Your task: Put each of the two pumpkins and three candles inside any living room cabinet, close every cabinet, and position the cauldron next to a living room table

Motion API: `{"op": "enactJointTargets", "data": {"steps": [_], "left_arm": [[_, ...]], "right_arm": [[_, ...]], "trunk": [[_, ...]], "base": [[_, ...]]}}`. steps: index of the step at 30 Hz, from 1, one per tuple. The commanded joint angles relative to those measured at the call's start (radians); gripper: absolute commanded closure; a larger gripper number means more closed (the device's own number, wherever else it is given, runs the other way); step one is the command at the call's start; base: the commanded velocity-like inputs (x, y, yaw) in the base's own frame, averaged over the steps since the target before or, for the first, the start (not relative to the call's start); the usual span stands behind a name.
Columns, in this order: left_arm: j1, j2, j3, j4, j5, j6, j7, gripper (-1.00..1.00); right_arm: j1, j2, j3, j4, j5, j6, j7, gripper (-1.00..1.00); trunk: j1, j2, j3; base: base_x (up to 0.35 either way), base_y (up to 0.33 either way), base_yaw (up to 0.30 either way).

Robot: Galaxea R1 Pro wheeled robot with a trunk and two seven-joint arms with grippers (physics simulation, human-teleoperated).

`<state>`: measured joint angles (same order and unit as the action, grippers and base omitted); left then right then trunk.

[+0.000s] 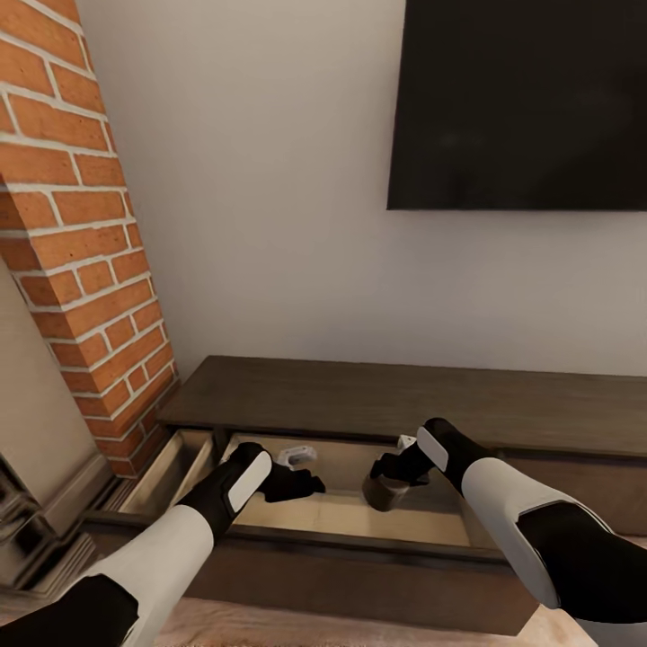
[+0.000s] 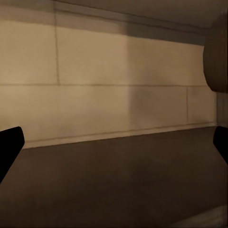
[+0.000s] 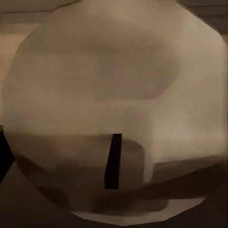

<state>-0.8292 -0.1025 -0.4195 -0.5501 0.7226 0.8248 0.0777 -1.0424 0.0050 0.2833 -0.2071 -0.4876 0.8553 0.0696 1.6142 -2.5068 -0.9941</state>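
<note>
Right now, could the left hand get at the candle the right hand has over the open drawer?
Probably yes. The left hand hangs open inside the same drawer, with bare drawer floor between it and the candle. But the right hand grips that candle.

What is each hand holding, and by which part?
The right hand holds a candle from above, at its top, over the open drawer. The left hand holds nothing.
</note>
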Motion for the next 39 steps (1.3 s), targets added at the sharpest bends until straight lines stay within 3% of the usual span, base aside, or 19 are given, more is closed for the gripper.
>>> {"op": "enactJointTargets", "data": {"steps": [1, 9, 13, 15, 26, 39], "left_arm": [[-0.001, -0.001, -0.004, -0.001, 0.009, 0.002, 0.008, -1.00], [-0.010, -0.017, -0.004, 0.021, 0.009, 0.002, 0.009, -1.00], [-0.104, -0.034, -0.004, 0.120, 0.009, 0.001, 0.009, -1.00], [-0.125, -0.038, -0.004, 0.148, 0.009, 0.000, 0.008, -1.00], [-0.136, -0.038, -0.005, 0.231, 0.009, -0.108, 0.006, -1.00], [-0.136, -0.039, -0.008, 0.236, 0.008, -0.125, 0.005, -1.00]], "right_arm": [[-0.001, 0.000, 0.005, 0.000, 0.004, 0.003, 0.007, 1.00], [-0.001, 0.003, 0.004, 0.001, 0.004, -0.001, 0.007, 1.00], [-0.001, 0.003, 0.003, 0.017, 0.003, -0.005, 0.008, 1.00], [-0.001, 0.003, 0.003, 0.020, 0.003, -0.005, 0.008, 1.00], [-0.001, 0.008, 0.006, 0.032, 0.007, -0.093, 0.007, 1.00], [-0.001, 0.010, 0.003, 0.078, 0.004, -0.151, 0.006, 1.00]], "trunk": [[0.000, 0.000, -0.001], [0.000, 0.000, -0.002], [0.000, 0.000, -0.002], [0.000, 0.000, -0.002], [0.000, 0.000, -0.010], [0.000, 0.000, -0.028]], "base": [[0.000, 0.000, 0.000], [0.000, 0.000, -0.122], [0.000, 0.000, -0.014], [0.000, 0.000, -0.003], [0.000, 0.000, 0.065], [0.000, 0.000, 0.125]]}}
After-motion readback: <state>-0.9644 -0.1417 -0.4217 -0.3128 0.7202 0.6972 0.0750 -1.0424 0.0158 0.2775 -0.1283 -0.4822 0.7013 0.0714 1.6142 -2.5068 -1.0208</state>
